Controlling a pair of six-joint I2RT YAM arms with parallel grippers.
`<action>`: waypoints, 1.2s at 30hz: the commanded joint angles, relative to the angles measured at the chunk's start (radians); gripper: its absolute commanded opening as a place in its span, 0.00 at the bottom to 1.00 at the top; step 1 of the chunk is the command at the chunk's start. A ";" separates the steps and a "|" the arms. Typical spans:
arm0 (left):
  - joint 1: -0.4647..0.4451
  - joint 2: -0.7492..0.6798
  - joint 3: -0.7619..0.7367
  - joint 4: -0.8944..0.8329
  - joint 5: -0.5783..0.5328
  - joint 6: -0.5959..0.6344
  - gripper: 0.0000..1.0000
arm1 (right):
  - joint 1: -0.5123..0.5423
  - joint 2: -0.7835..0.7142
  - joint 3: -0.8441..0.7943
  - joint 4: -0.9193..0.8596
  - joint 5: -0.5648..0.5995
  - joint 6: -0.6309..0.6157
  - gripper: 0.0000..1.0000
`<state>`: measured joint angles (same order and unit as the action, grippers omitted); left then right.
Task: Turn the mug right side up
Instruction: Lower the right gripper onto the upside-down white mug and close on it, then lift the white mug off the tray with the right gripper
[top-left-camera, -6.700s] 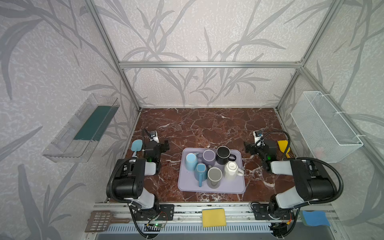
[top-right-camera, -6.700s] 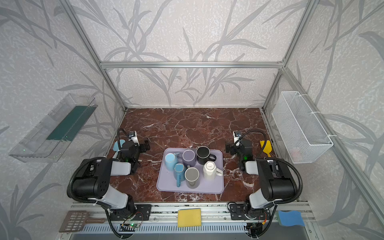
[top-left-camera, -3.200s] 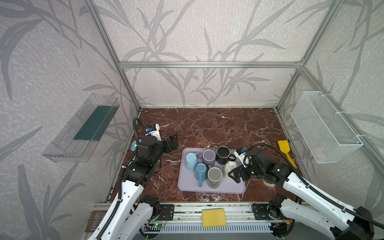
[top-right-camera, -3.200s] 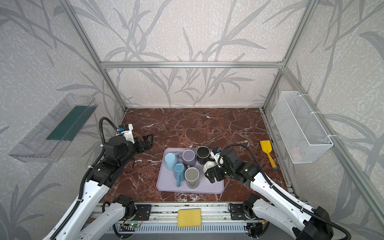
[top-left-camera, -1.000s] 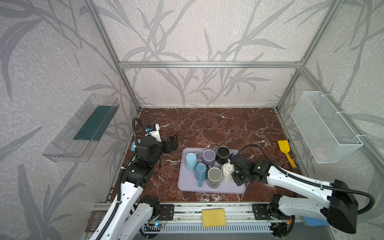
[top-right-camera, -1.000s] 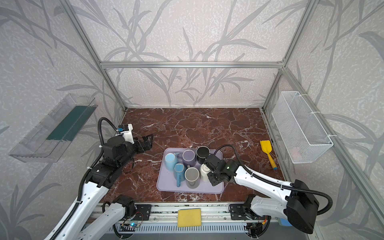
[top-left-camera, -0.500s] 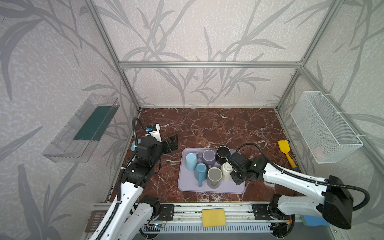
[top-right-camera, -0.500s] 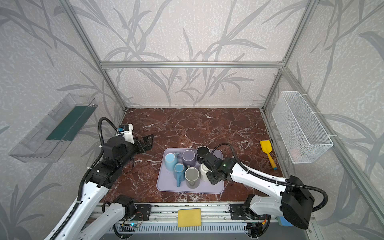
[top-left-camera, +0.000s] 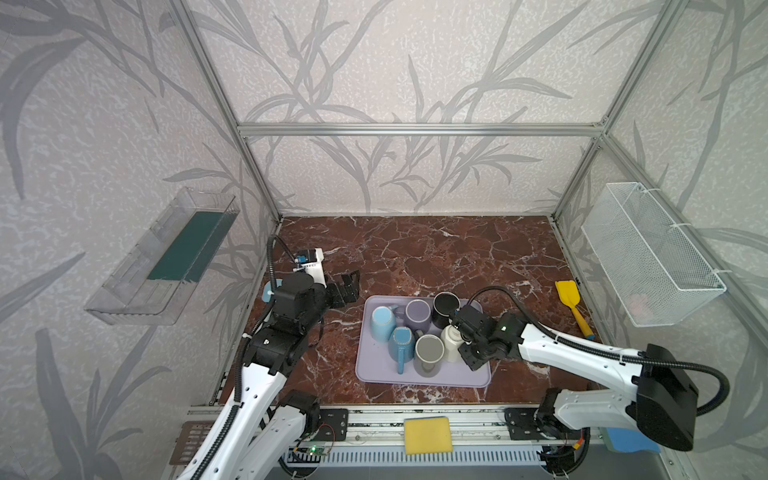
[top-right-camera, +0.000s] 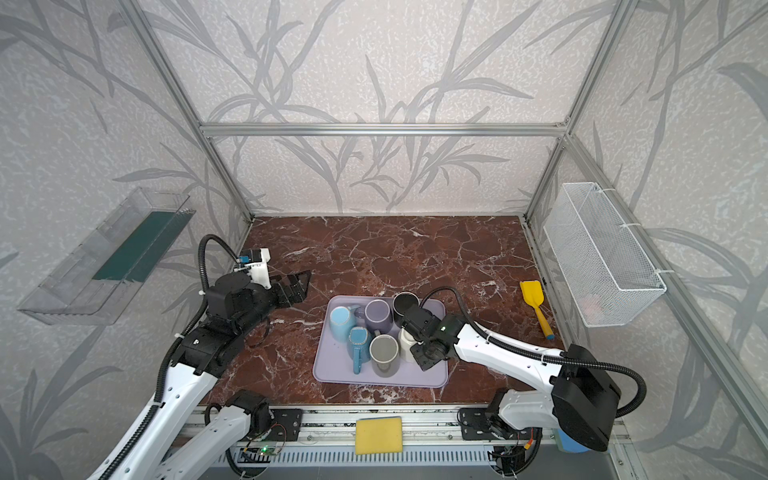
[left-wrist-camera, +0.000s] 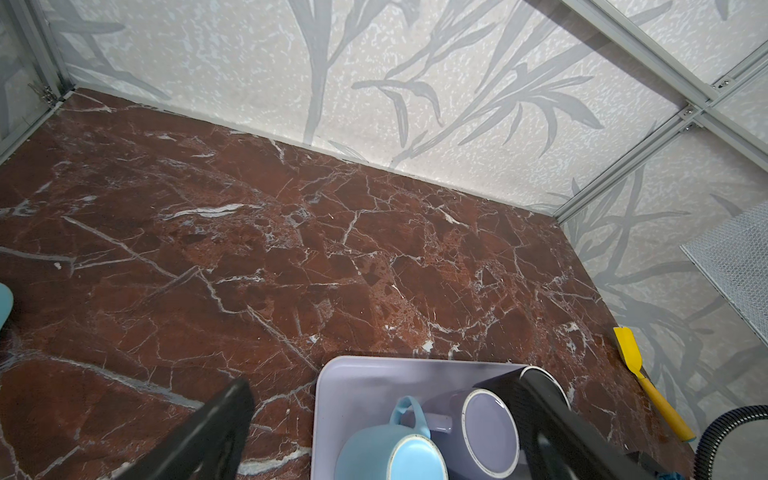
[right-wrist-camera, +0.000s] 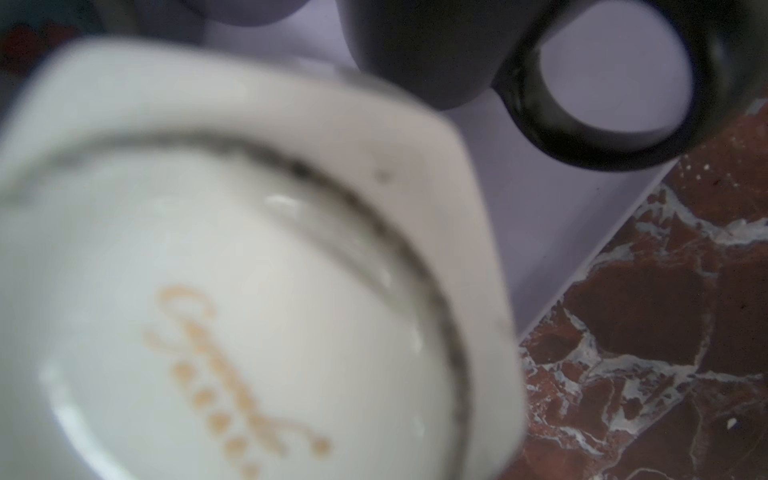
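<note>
The white mug (top-left-camera: 450, 338) stands mouth-down, long axis near vertical, at the tray's (top-left-camera: 419, 376) right side, so turning it risks striking the grey mug (top-left-camera: 428, 351) just beside it or slipping from the right gripper (top-left-camera: 464, 340), whose fingers are hidden; the left gripper's (top-left-camera: 349, 288) fingers stand wide apart.

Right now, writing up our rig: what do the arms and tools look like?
The left arm and right arm have white links, black joint housings and a black ribbed cable each. The left tool and right tool are black; a white camera mount tops the left wrist.
</note>
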<state>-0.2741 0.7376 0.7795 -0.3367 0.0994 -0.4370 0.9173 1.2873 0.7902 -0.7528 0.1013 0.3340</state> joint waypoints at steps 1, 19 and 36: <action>-0.004 0.000 0.030 0.000 0.021 0.017 0.99 | 0.006 0.015 0.027 -0.007 0.015 -0.009 0.28; -0.007 -0.022 0.034 -0.027 -0.017 0.030 0.99 | 0.005 0.052 0.050 -0.021 0.030 -0.029 0.13; -0.008 -0.027 0.018 -0.001 -0.037 0.019 0.99 | 0.004 -0.173 0.048 -0.010 0.009 -0.041 0.08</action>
<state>-0.2760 0.7258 0.7853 -0.3443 0.0761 -0.4198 0.9176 1.1805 0.8074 -0.7872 0.0921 0.2943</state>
